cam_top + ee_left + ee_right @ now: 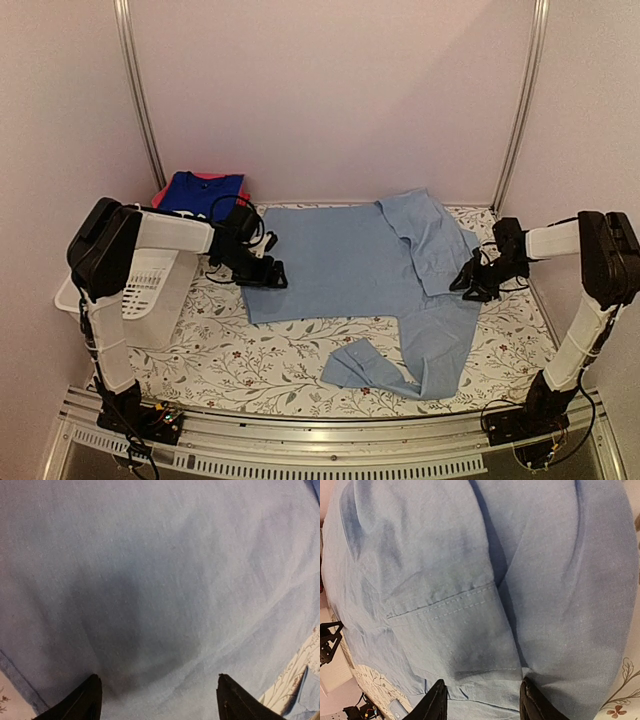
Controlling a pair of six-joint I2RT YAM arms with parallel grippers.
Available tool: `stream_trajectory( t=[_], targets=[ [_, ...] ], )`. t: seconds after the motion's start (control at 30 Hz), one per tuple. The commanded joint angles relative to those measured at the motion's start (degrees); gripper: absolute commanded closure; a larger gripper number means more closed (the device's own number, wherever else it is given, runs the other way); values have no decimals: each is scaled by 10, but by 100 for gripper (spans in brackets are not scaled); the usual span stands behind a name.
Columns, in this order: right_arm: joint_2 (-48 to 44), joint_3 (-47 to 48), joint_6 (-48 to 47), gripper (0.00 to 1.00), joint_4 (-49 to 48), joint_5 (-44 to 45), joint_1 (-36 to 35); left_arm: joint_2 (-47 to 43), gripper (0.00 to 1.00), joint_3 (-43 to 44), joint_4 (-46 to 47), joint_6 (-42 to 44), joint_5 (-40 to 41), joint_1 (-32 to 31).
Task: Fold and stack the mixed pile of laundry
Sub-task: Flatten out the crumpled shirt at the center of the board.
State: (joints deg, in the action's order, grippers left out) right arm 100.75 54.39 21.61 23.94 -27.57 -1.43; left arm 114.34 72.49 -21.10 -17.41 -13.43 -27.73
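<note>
The large pale-blue button shirt (345, 260) lies spread flat on the table, one sleeve folded over its right half and another trailing toward the front. My left gripper (270, 272) rests at the shirt's left edge. In the left wrist view it (157, 700) stands open, fingers wide apart just above smooth cloth (160, 580). My right gripper (468, 282) is at the shirt's right edge. Its jaws (482, 702) are open about halfway, straddling a stitched hem fold of the shirt (470, 630). A royal-blue garment (203, 190) lies folded on a pink-red one (163, 190) at the back left.
A white slotted plastic basket (150, 285) stands at the table's left edge under my left arm. The table carries a floral-print cover (270, 360). Metal frame posts (140, 100) rise at the back corners, and a rail runs along the near edge.
</note>
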Motion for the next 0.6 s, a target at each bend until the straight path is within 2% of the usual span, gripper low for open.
stream_trajectory(
  t=[0.0, 0.17, 0.3, 0.43, 0.57],
  targets=[
    [36, 32, 16, 52, -22, 35, 4, 7, 21, 1, -27, -5, 3, 3],
    [54, 57, 26, 62, -27, 29, 4, 8, 21, 3, -30, -4, 5, 5],
    [53, 71, 23, 83, -20, 20, 5, 10, 21, 8, -31, -3, 7, 6],
    [42, 77, 18, 100, -19, 17, 5, 16, 21, 15, -32, -3, 6, 8],
    [38, 89, 11, 100, -21, 9, 5, 24, 21, 24, -36, -2, 3, 9]
  ],
)
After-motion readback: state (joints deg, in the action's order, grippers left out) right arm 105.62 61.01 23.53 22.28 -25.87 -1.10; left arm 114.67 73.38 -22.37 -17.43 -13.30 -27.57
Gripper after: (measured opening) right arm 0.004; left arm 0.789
